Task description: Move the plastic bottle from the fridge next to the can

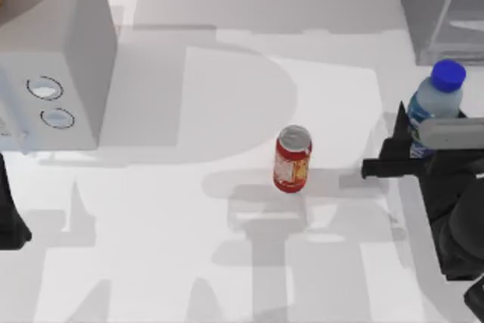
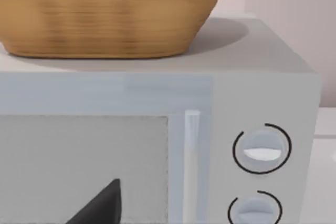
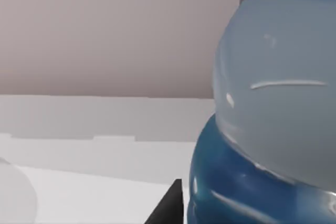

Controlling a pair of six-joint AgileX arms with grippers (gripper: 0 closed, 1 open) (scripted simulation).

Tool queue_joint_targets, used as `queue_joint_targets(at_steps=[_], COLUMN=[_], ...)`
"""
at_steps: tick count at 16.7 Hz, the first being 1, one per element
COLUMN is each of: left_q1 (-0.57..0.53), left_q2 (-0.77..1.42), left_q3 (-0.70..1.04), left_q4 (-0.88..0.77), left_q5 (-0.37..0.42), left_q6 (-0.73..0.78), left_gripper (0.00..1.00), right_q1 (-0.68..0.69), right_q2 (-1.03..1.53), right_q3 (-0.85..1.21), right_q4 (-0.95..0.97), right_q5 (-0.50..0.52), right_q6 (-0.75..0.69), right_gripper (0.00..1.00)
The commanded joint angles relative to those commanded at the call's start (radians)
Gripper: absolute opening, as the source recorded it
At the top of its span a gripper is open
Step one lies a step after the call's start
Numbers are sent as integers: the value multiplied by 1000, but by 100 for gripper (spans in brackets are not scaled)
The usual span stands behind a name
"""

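— While the white surface [image 1: 189, 277] carries everything, what sits biggest on it?

— At the top view's left, the white box with two round dials [image 1: 57, 58]; in the left wrist view a woven basket [image 2: 110, 14] stands on its top. At the far right corner stands the fridge [image 1: 442, 5], grey, with a paler framed front.

— And my arms?

— Your right arm is at the right edge of the surface, in front of the fridge, its dark body reaching in from the right. Your left arm is parked at the left edge, below the white box; of the left tool [image 2: 100, 205] a dark finger tip shows in the left wrist view, and I cannot tell if it is open or closed.

— Where is the plastic bottle?

— The plastic bottle [image 1: 435, 107] is upright, outside the fridge and just in front of it, blue cap up. The right tool [image 1: 416, 149] is closed around its labelled body, one finger on either side; the right wrist view has the bottle pressed close.

— And the can?

— The can [image 1: 292, 159] stands upright near the middle of the surface, well apart from the bottle, to its left.
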Motion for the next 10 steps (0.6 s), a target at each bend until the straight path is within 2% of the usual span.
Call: queue_joint_targets(at_steps=[9, 10], left_q1=[0, 0], left_q2=[0, 0], left_q3=[0, 0], left_q4=[0, 0], left_q5=[0, 0], left_q6=[0, 0], left_gripper=[100, 100], right_q1=[0, 0], right_q2=[0, 0], right_q3=[0, 0], right_q4=[0, 0], right_q5=[0, 0], right_q6=[0, 0], right_gripper=[98, 100])
